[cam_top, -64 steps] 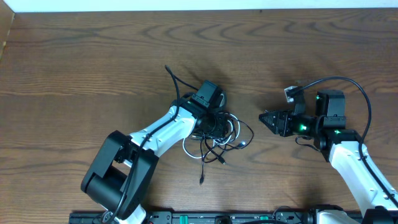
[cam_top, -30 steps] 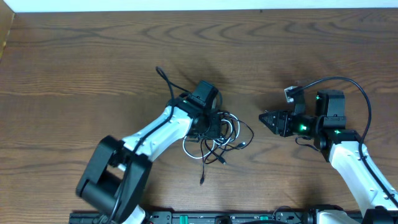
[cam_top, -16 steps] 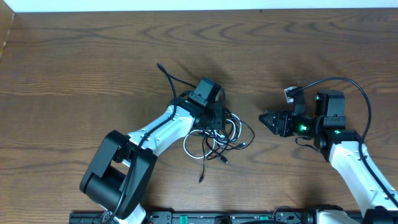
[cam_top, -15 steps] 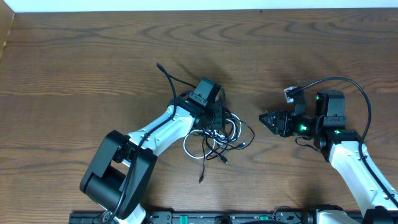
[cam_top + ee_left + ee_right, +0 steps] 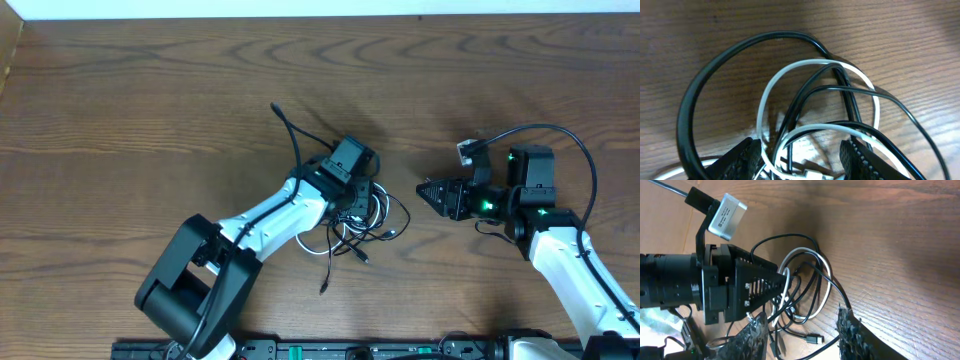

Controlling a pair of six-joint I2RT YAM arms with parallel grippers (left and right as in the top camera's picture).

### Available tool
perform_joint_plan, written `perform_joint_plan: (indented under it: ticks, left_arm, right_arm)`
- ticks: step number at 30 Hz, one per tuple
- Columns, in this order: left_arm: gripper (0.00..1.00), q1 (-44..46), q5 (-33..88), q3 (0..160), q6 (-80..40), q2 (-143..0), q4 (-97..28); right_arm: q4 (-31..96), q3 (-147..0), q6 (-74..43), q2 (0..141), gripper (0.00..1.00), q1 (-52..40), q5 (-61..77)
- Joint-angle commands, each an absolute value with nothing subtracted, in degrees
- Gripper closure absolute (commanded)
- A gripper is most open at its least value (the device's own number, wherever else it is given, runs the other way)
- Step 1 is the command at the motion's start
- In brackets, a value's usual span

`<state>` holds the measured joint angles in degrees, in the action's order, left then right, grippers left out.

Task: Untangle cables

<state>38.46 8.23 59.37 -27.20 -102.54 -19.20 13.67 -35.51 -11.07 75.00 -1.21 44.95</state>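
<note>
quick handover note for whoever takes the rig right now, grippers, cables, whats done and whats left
Left gripper: open, low over the heap, cord loops lying between its fingers, nothing clamped.
Right gripper: open and empty, to the right of the heap, pointing at it.
Thin white cord and thin black cord: looped through each other in one heap mid-way across the brown wooden table.
Done: nothing separated yet.
Left: probably grip one cord per arm and draw them apart.

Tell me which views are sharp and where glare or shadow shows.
Overhead: sharp, evenly lit, soft shadow above the left gripper. Left wrist: white cable sharp, left fingers dark at the bottom. Right wrist: sheen on the table upper right, right fingers slightly blurred.
</note>
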Motion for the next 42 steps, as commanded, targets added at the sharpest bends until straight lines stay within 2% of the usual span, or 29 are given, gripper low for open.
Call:
perform_joint_plan:
  ticks: [1, 13, 14, 17, 21, 32, 42]
  left_arm:
    - [0.44, 39.00, 1.76, 59.00, -27.29, -103.00, -19.33]
    - [0.45, 38.98, 0.36, 59.00, -27.29, -107.72, -18.76]
    - [0.48, 38.96, 0.36, 59.00, -27.27, -107.81, -18.74]
    - [0.70, 38.92, 0.36, 59.11, -26.61, -107.53, -18.76]
    - [0.92, 38.48, 0.36, 59.16, -25.15, -105.03, -19.07]
    - [0.92, 35.16, 1.02, 59.16, -25.19, -87.85, -19.16]
    - [0.92, 35.22, 1.67, 59.16, -27.90, -79.57, -19.16]
  right_arm:
    - [13.78, -35.79, -10.44, 75.02, 0.59, -1.61, 44.97]
    - [14.26, -35.79, -10.44, 75.02, 0.59, -1.61, 44.97]
    - [14.33, -35.79, -10.44, 75.02, 0.59, -1.61, 44.97]
    - [14.57, -35.79, -10.44, 75.02, 0.60, -1.61, 44.95]
    - [14.59, -35.79, -10.44, 75.02, 0.59, -1.61, 44.95]
    - [14.46, -35.79, -10.46, 75.02, 0.56, -1.61, 45.91]
    - [9.19, -35.79, -10.48, 75.02, 0.52, -1.69, 60.01]
